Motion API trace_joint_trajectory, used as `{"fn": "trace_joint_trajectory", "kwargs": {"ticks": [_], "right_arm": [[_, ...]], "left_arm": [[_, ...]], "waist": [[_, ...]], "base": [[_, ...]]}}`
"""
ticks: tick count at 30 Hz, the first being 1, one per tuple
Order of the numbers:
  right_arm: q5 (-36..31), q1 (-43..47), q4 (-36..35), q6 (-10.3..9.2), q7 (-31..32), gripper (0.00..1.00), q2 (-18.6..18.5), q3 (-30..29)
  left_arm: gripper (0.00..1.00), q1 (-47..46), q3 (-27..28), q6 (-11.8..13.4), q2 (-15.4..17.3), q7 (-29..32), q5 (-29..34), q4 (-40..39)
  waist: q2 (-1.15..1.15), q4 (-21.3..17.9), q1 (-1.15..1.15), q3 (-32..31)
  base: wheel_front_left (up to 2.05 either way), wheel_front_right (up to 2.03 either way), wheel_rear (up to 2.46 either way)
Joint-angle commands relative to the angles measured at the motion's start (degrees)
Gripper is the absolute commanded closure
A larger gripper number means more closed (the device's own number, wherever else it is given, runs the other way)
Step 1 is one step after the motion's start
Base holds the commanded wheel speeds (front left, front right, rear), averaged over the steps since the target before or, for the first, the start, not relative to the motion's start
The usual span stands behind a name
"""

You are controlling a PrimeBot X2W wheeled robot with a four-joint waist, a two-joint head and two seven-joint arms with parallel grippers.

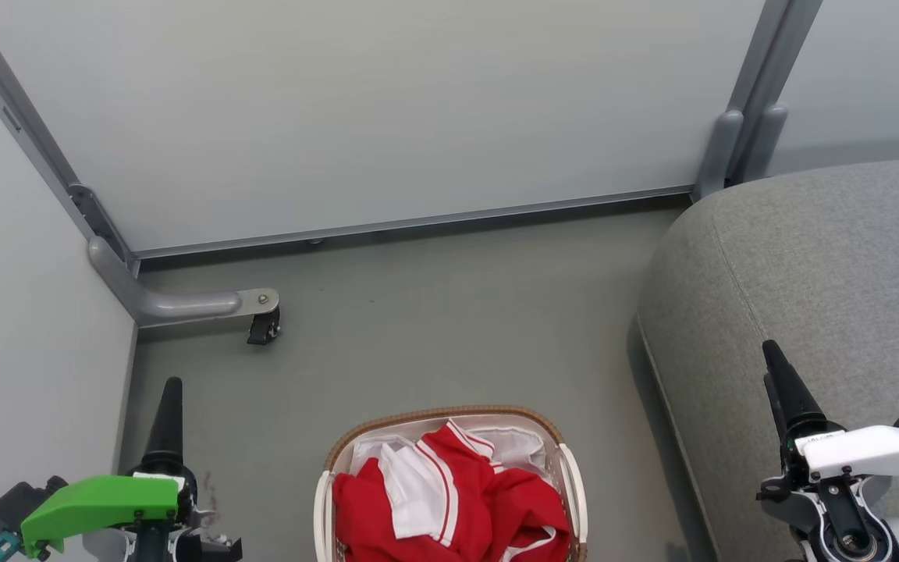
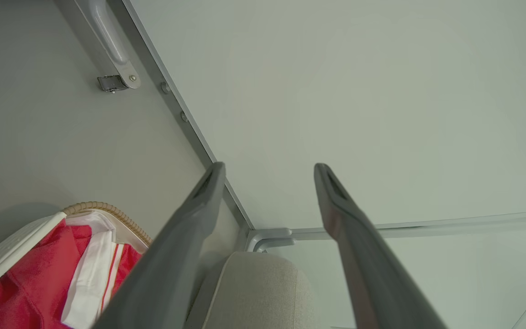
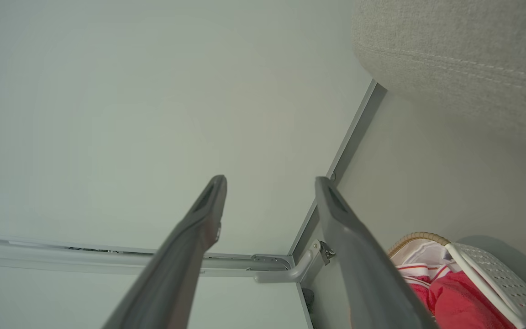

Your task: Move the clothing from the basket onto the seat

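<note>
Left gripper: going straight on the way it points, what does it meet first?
Likely the pale partition panel ahead; nothing stands between it and the left gripper, though depth is unclear.

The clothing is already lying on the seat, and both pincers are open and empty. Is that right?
Not quite. The clothing lies in the basket, not on the seat; the head view shows it piled inside the woven rim. The rest holds: the left pincer and the right pincer are open and empty.
</note>
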Motion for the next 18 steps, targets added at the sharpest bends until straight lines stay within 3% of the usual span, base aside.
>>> {"fn": "trace_joint_trajectory", "kwargs": {"ticks": [1,18], "right_arm": [[-3.04,-1.91,-0.94,0.02,-0.73,0.0,-0.72,0.13],[-21.57,-3.14,-1.42,0.02,-4.69,0.0,-0.84,1.15]], "left_arm": [[0.0,-2.11,-0.3,0.0,0.34,-0.64,3.33,-0.85],[0.0,-3.52,-4.34,1.89,0.57,-4.58,23.04,1.74]], "waist": [[0.0,0.03,0.0,0.02],[0.0,0.33,0.0,0.0]], "base": [[0.0,0.0,0.0],[0.0,0.0,0.0]]}}
